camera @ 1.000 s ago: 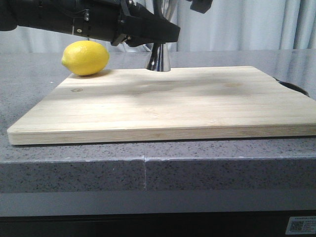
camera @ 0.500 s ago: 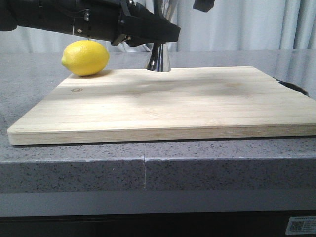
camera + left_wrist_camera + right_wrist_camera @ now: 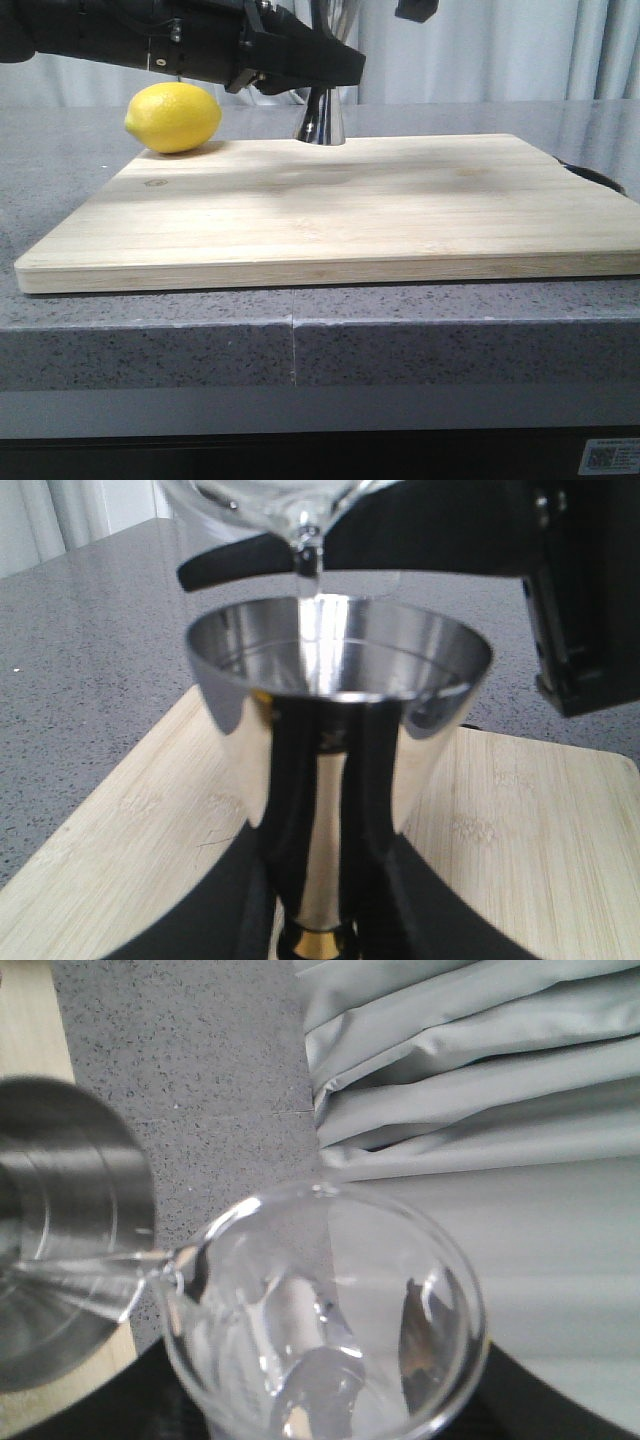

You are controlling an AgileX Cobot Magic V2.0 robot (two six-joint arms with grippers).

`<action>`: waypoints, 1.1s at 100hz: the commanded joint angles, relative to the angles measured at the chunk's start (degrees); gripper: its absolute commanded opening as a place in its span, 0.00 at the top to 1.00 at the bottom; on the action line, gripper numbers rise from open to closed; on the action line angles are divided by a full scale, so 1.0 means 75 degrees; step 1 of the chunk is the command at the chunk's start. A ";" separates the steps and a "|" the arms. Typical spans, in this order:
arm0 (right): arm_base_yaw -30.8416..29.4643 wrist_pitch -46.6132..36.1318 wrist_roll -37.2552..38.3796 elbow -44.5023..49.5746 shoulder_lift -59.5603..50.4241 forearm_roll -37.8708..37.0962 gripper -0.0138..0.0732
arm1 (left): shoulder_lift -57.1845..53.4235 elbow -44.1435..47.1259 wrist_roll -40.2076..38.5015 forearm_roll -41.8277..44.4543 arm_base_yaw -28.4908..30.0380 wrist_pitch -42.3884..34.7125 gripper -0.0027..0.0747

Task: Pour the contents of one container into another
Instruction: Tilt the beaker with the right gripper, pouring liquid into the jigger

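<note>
The steel jigger (image 3: 340,710) is upright in the air above a wooden board, and my left gripper (image 3: 320,925) is shut on its gold-tinted waist. In the front view only the jigger's lower cone (image 3: 320,120) shows under my left gripper (image 3: 315,70). The clear glass beaker (image 3: 320,1310) is tilted over it, held in my right gripper (image 3: 320,1415). A thin stream of clear liquid (image 3: 306,575) runs from the beaker's spout (image 3: 303,525) into the jigger's cup (image 3: 60,1260). A part of the right gripper (image 3: 416,10) shows at the top edge.
A yellow lemon (image 3: 173,117) lies at the board's back left corner. The bamboo cutting board (image 3: 400,200) rests on a grey speckled counter (image 3: 150,340). A dark object (image 3: 598,177) peeks out behind the board's right edge. Grey curtains (image 3: 520,50) hang behind.
Almost nothing differs. The right gripper's part at the top edge has drifted slightly to the right. The left arm and jigger have stayed still.
</note>
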 commanded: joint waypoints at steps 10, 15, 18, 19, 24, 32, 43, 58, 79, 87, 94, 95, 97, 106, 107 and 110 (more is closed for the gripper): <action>0.0007 -0.0203 -0.0031 -0.0307 -0.0357 -0.0343 0.59 | -0.0362 -0.0230 0.0001 -0.0520 -0.0048 0.0434 0.99; 0.0007 -0.0217 -0.0031 -0.0307 -0.0357 -0.0343 0.59 | -0.0362 -0.0230 0.0001 -0.0520 -0.0048 0.0434 0.99; 0.0007 -0.0217 -0.0031 -0.0307 -0.0357 -0.0343 0.59 | -0.0362 -0.0230 0.0001 -0.0520 -0.0048 0.0434 0.99; 0.0007 -0.0231 -0.0031 -0.0307 -0.0357 -0.0343 0.59 | -0.0362 -0.0230 0.0001 -0.0520 -0.0048 0.0434 0.99; 0.0007 -0.0229 -0.0031 -0.0307 -0.0357 -0.0343 0.59 | -0.0362 -0.0230 0.0001 -0.0520 -0.0048 0.0434 0.99; 0.0007 -0.0229 -0.0031 -0.0307 -0.0357 -0.0343 0.59 | -0.0362 -0.0230 0.0001 -0.0520 -0.0048 0.0434 0.99; 0.0007 -0.0229 -0.0031 -0.0307 -0.0357 -0.0371 0.59 | -0.0362 -0.0230 0.0001 -0.0520 -0.0048 0.0434 0.99; 0.0007 -0.0229 -0.0031 -0.0307 -0.0357 -0.0408 0.59 | -0.0362 -0.0230 0.0001 -0.0520 -0.0048 0.0434 0.99; 0.0007 -0.0247 -0.0031 -0.0307 -0.0357 -0.0428 0.59 | -0.0362 -0.0230 0.0001 -0.0520 -0.0048 0.0434 0.99; 0.0007 -0.0250 -0.0031 -0.0307 -0.0357 -0.0454 0.59 | -0.0362 -0.0230 0.0001 -0.0520 -0.0048 0.0434 0.99; 0.0007 -0.0250 -0.0031 -0.0307 -0.0357 -0.0458 0.59 | -0.0362 -0.0230 0.0001 -0.0520 -0.0048 0.0434 0.99; 0.0007 -0.0250 -0.0031 -0.0307 -0.0357 -0.0458 0.59 | -0.0362 -0.0230 0.0001 -0.0520 -0.0048 0.0434 0.99; 0.0007 -0.0250 -0.0031 -0.0307 -0.0357 -0.0458 0.59 | -0.0362 -0.0230 0.0001 -0.0520 -0.0048 0.0434 0.99; 0.0007 -0.0250 -0.0031 -0.0307 -0.0357 -0.0471 0.59 | -0.0362 -0.0230 0.0001 -0.0520 -0.0048 0.0434 0.99; 0.0007 -0.0250 -0.0031 -0.0307 -0.0357 -0.0471 0.59 | -0.0362 -0.0230 0.0001 -0.0520 -0.0048 0.0434 0.99; 0.0007 -0.0250 -0.0031 -0.0307 -0.0357 -0.0471 0.59 | -0.0362 -0.0230 0.0001 -0.0520 -0.0048 0.0434 0.99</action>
